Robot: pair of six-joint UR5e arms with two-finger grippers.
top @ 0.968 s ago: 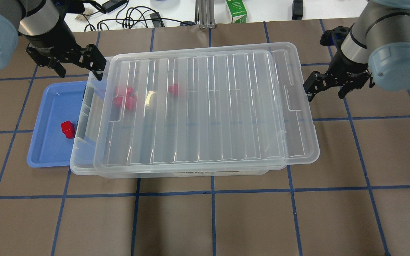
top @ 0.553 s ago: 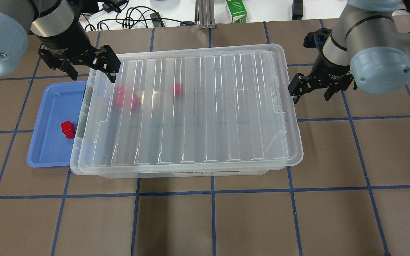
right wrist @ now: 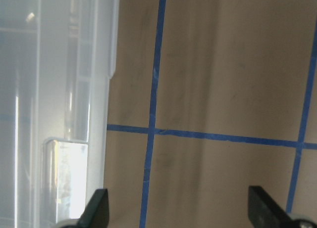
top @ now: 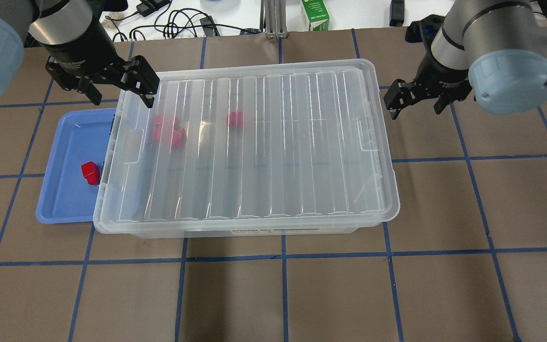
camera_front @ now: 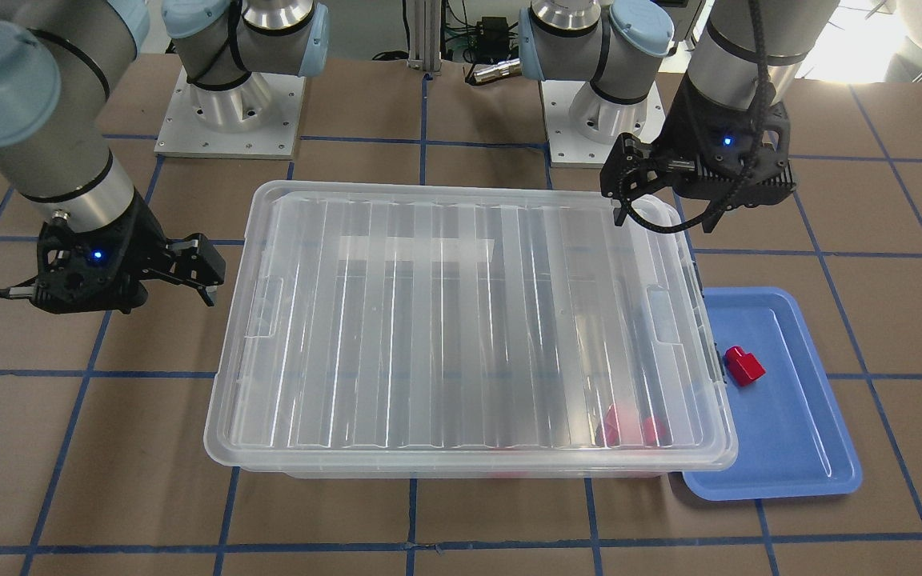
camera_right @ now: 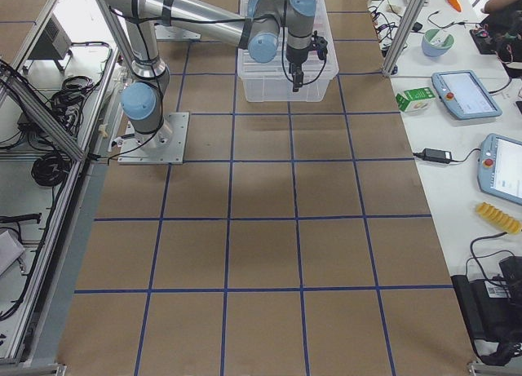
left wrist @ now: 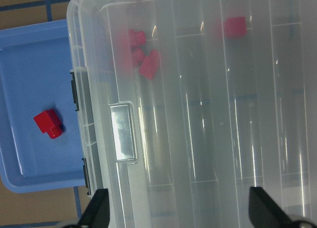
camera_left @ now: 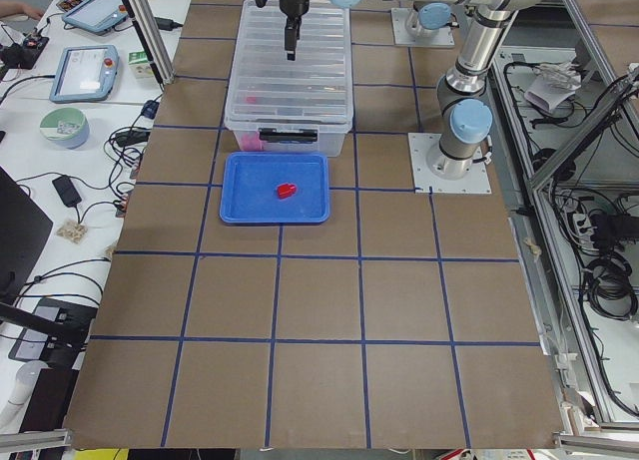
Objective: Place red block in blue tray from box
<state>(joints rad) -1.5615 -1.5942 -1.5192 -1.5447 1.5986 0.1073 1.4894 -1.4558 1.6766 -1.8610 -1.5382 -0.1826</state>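
The box [top: 254, 156], a large clear bin, stands mid-table with its ribbed lid [camera_front: 461, 320] lying squarely on it. Several red blocks [top: 169, 132] show through the lid near its left end. The blue tray [top: 62, 194] touches the box's left end and holds one red block [top: 90, 172], which also shows in the left wrist view [left wrist: 48, 124]. My left gripper [top: 122, 97] is open and empty over the box's far left corner. My right gripper [top: 416, 105] is open and empty, just off the box's right end.
A green carton [top: 315, 16] and cables [top: 174, 23] lie beyond the table's far edge. Both arm bases [camera_front: 229, 104] stand on the near side of the box. Bare brown table with blue tape lines lies in front of the box [top: 283, 294].
The lid has slid to the left and now covers the box evenly. The left gripper shifted right over the box's corner. The right gripper moved left, then away from the lid's right end.
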